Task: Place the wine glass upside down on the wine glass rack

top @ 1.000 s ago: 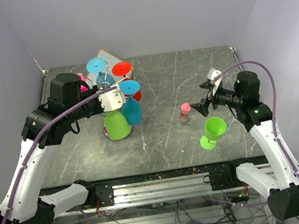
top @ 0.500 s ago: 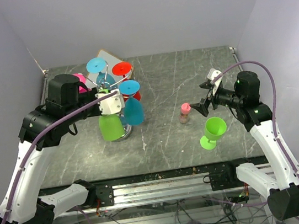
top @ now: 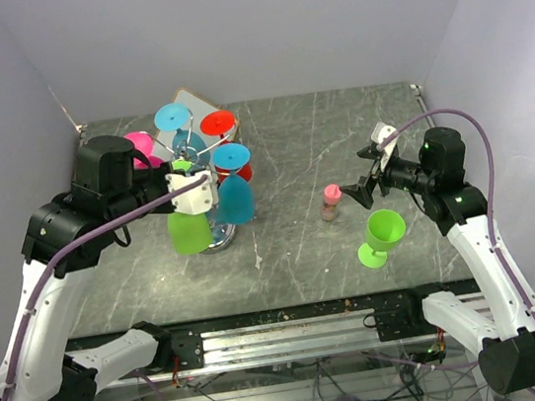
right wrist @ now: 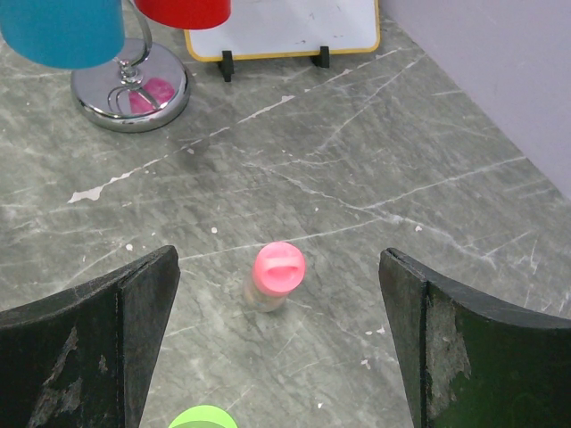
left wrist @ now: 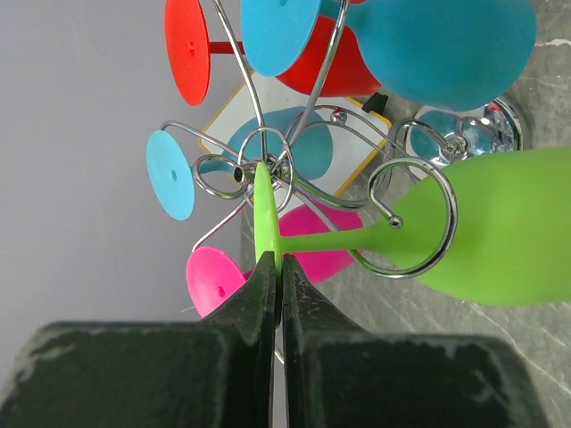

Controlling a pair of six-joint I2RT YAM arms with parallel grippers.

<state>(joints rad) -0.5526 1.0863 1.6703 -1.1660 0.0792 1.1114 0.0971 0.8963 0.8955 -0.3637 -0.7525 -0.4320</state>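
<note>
pinching the lime-green wine glass (left wrist: 500, 227) by its thin foot in the left tool (left wrist: 275, 276), threading the stem through a wine glass rack (right wrist: 98, 94) hook, bowl mouth-down. holding the right tool (right wrist: 278, 276) wide apart.

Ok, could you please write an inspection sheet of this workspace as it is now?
Surface: grey marbled table top, a few pale specks.
Job's things: lime green wine glass upside down, stem inside a curled hook of the silver wire rack; blue glasses, red glass, pink glass hang there too.
Clutter: second green glass upright; small pink-capped bottle; white wooden-framed board.
Grippers: left gripper shut on the lime glass's foot; right gripper open, empty.
Cables: purple cables along both arms.
Surroundings: plain pale walls.
</note>
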